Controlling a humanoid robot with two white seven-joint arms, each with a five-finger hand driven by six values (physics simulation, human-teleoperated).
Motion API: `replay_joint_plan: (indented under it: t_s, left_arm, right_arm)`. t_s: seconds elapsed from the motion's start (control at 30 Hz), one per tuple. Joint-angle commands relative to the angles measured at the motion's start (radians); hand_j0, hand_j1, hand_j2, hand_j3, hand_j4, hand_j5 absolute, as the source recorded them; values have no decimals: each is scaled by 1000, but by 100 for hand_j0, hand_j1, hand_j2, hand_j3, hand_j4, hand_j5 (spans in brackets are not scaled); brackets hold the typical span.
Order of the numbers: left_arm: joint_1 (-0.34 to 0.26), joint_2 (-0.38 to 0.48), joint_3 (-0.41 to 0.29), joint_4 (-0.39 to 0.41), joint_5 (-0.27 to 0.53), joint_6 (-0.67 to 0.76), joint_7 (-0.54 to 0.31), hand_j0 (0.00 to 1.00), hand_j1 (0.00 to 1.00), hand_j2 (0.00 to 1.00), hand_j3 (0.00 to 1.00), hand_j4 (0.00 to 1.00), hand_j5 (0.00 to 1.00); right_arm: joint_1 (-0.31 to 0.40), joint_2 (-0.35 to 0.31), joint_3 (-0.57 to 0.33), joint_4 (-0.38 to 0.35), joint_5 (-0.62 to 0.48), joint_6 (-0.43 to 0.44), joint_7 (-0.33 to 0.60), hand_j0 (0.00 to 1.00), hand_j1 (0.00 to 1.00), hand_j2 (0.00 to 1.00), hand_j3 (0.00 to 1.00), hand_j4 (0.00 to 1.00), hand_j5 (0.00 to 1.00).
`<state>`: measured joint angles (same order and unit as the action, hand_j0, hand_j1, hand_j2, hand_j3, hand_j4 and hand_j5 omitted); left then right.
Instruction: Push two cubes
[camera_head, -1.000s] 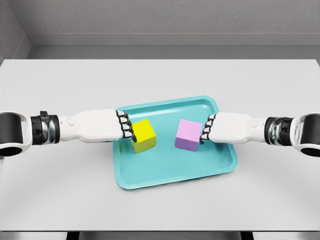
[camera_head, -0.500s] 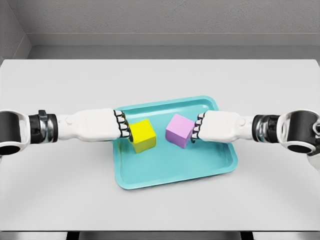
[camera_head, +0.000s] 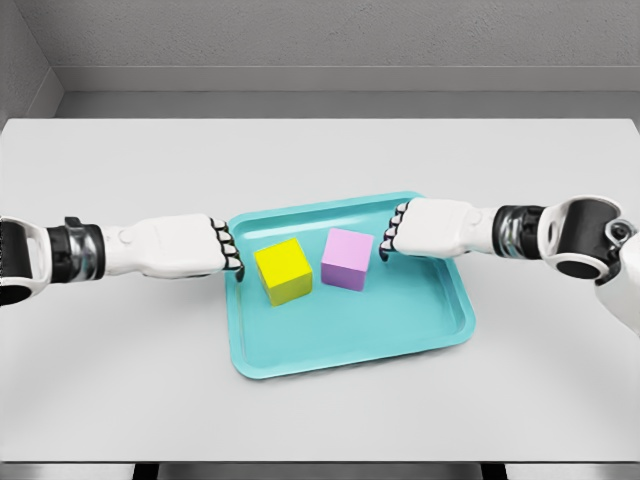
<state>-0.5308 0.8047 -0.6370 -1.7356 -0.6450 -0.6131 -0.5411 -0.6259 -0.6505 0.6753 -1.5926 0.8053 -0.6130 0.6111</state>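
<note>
Left robot hand (camera_head: 222, 250): I am seeing it reaching in from the left edge, fingers curled into a fist, knuckles facing the tray, holding nothing. It is sitting just at the tray's left rim with a small gap showing between the knuckles and the yellow cube (camera_head: 283, 271). Not touching, as far as I can read.

Right robot hand (camera_head: 395, 232): coming in from the right, likewise balled up and holding nothing. Its knuckles are pointing at the pink cube (camera_head: 348, 258) and hanging just beside the cube's upper right corner. I cannot tell whether there is contact; the gap, if any, is very thin.

Cubes: both are resting inside the teal tray (camera_head: 350, 335), roughly in its middle and toward the far half. Yellow is lying on the left, pink on the right, just beside each other with a narrow sliver of tray floor showing between them. Both are turned slightly, not squared to the tray walls.

Tray: it is lying a little skewed near the centre of the grey table (camera_head: 320, 150), right side angled away from me.

Arms: both white forearms are stretching nearly level across the table from opposite edges.
</note>
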Motion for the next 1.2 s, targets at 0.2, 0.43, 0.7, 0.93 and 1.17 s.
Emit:
replay_joint_plan:
  t_s: [0.2, 0.43, 0.7, 0.93, 1.17]
  left_arm:
    - [-3, -50, 0, -1, 5, 2, -14, 62, 62, 62, 62, 62, 62]
    - [-11, -99, 2, 1, 2, 2, -28, 62, 62, 62, 62, 62, 62]
    - [-15, -125, 5, 2, -1, 2, -46, 62, 62, 62, 62, 62, 62]
    - [-20, -125, 3, 2, -1, 2, -49, 62, 62, 62, 62, 62, 62]
    - [-11, -122, 10, 1, 4, 2, -69, 52, 52, 52, 52, 52, 52]
  right_arm:
    - [-5, 25, 9, 17, 0, 2, 0, 67, 67, 67, 67, 67, 67]
    - [-25, 46, 17, 54, 2, 2, 0, 67, 67, 67, 67, 67, 67]
    - [-44, 75, 36, 56, 2, 2, 0, 67, 67, 67, 67, 67, 67]
    - [-55, 75, 38, 75, 2, 2, 0, 68, 68, 68, 68, 68, 68]
    - [-66, 61, 36, 77, 3, 2, 0, 68, 68, 68, 68, 68, 68]
